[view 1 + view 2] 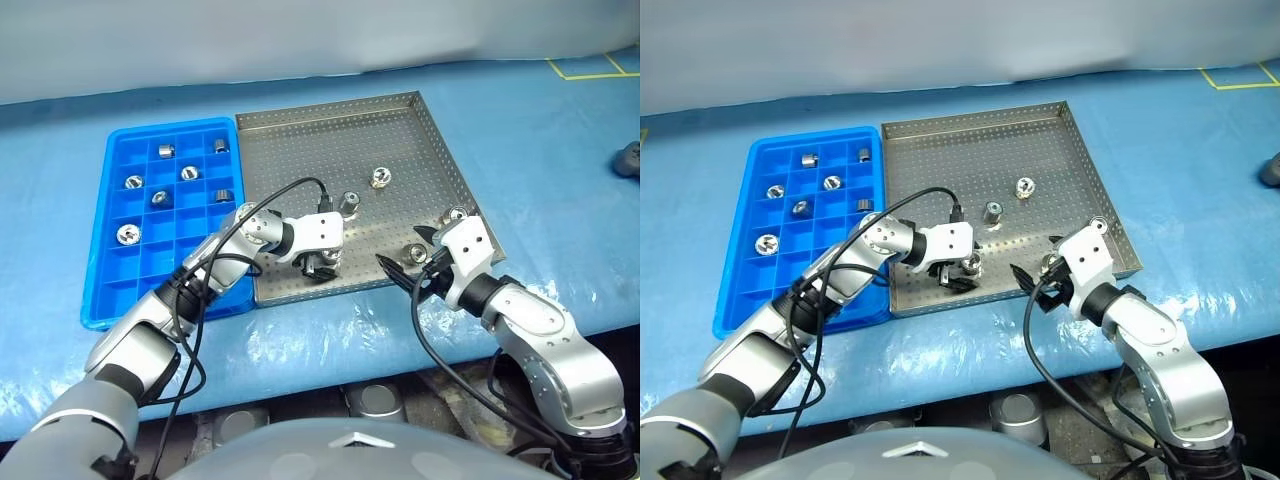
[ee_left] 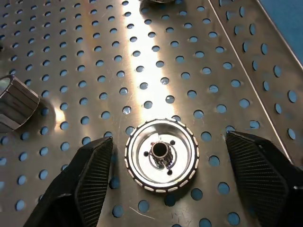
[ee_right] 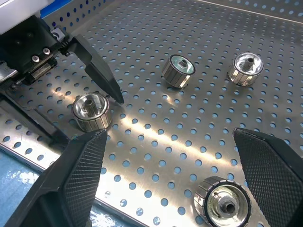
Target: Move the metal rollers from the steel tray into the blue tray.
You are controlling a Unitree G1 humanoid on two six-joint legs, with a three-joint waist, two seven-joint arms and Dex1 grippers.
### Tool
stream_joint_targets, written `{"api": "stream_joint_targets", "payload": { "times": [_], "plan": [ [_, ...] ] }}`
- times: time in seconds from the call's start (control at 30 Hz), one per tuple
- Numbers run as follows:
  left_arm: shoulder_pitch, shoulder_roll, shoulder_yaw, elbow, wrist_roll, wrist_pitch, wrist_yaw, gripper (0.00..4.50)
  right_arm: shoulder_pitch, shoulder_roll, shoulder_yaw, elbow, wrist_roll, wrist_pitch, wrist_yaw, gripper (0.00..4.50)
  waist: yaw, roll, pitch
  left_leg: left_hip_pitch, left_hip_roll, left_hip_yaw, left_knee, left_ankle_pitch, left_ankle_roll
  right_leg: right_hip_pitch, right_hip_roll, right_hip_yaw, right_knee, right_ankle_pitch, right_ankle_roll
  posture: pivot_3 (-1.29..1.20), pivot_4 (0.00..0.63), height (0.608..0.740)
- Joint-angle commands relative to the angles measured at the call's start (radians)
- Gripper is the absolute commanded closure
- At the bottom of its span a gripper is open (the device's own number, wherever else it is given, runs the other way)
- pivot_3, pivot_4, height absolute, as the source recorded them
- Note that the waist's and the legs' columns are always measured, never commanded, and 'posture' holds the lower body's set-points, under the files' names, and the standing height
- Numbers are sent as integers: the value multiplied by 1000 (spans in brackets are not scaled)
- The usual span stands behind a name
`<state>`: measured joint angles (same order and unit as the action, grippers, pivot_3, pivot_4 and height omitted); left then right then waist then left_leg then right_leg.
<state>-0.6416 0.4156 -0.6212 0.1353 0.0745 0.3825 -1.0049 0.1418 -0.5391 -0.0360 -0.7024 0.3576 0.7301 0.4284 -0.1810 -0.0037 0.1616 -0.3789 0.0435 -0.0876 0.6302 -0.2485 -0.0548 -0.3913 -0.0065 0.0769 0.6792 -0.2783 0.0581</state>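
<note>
The steel tray [image 1: 400, 130] lies on the table with the blue tray [image 1: 130, 290] against its left side. Several metal rollers [image 1: 190, 172] sit in the blue tray's compartments. More rollers rest on the steel tray's perforated floor, among them one [image 1: 380, 177] near the middle and one [image 1: 350, 202] beside it. My left gripper [image 2: 168, 137] is down over a roller [image 2: 161, 154] by the tray's front edge, fingers [image 2: 90, 179] open on either side and not touching it. My right gripper [image 3: 169, 131] hovers open at the front right corner, near another roller [image 3: 221, 203].
A blue cover wraps the table [image 1: 560, 200], whose front edge runs just below both trays. A dark object [image 1: 628, 158] lies at the far right edge, and yellow tape lines [image 1: 590, 68] mark the back right. My black cables [image 1: 290, 190] loop over the tray's front.
</note>
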Motion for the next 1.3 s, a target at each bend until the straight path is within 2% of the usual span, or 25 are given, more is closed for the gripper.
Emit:
{"api": "stream_joint_targets", "payload": {
  "times": [0.03,0.13,0.3,0.43,0.53,0.73,1.0,1.23,1.3],
  "plan": [
    [25,6,33,-55,-1,12,0,1855,-18,4,10,-25,-5,-18,-3,0,-1,0,0,0,0,0,0,0,0,0,0,0,0,0,0,-237,150,740],
    [49,5,76,-104,-24,45,13,2784,-31,4,20,-18,-5,-20,3,0,0,0,0,0,0,0,0,0,0,0,0,0,0,0,0,-215,150,740],
    [133,-20,276,-250,-98,175,155,2803,-97,7,77,7,-10,-25,28,0,5,0,0,0,1,0,0,0,0,-1,0,1,1,0,0,-167,150,740],
    [245,-103,532,-389,-111,256,422,2803,-176,25,142,24,-4,-21,53,0,15,0,0,0,1,0,0,0,0,-1,0,1,1,0,0,-132,150,740],
    [307,-163,669,-502,-100,285,583,2803,-228,40,181,45,-5,-23,73,0,31,0,0,0,1,0,0,0,0,-1,0,0,1,2,-4,-98,150,740],
    [466,-218,814,-689,-88,312,755,2803,-332,72,269,100,-4,-35,133,0,79,0,0,0,0,0,0,0,0,0,-1,0,1,3,-5,-17,150,740],
    [679,-243,811,-785,-69,341,849,2803,-386,82,314,150,-11,-57,185,0,142,-1,0,0,0,-1,0,1,-1,0,-2,-3,0,3,-5,33,150,740],
    [765,-268,802,-801,-87,379,884,2803,-381,86,316,154,-12,-56,191,0,151,-1,0,0,0,-2,0,1,-1,0,-1,-4,0,3,-5,45,150,740],
    [754,-265,813,-790,-86,396,894,2066,-382,86,315,155,-15,-57,190,0,152,-1,0,0,0,-2,0,1,-2,0,-1,-4,0,3,-5,38,150,740]
  ]
}}
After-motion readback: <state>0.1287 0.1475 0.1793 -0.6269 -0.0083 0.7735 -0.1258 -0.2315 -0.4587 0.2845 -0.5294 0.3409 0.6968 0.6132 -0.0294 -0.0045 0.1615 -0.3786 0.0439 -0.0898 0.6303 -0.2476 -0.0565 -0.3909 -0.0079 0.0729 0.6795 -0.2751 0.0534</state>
